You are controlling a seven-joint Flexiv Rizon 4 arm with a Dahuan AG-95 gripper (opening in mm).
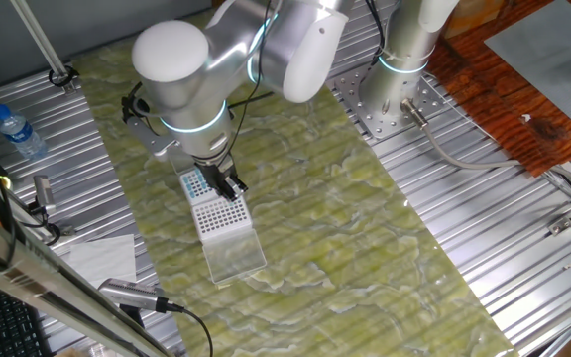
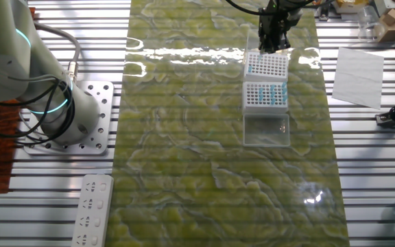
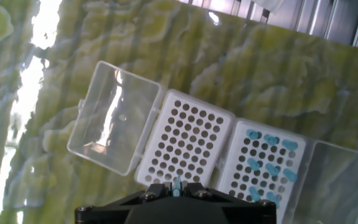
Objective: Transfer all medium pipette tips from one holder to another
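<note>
- As the hand view shows it, the gripper (image 3: 178, 186) sits at the bottom edge of the frame with its jaws closed to a narrow slit, and a single tip (image 3: 178, 185) with a light-blue top is pinched between them.
- Directly beyond the fingertips lies the empty rack (image 3: 185, 147), a white block whose holes all read as bare dark dots; its clear hinged lid (image 3: 114, 118) is folded open on the left side.
- Just beside that rack, touching or nearly so, stands the second rack (image 3: 268, 172), where the remaining medium pipette tips (image 3: 271, 168) show as scattered blue dots; most of its holes are already bare.
- A second clear lid (image 3: 344, 186) lies open at the outer end of this rack.
- Governing relation: the two racks and their lids lie end to end in one row, and the gripper hangs over the empty rack's near edge. Judged from this, the held tip goes down into a hole there, and the stock of tips lies to the side along that row.
- In both fixed views the wrist and gripper (image 1: 228, 185) cover part of the racks, so the exact hole under the tip cannot be determined.
- Fingertips themselves are cut off by the frame edge in the hand view; the count of remaining tips is too small to read reliably.
</note>
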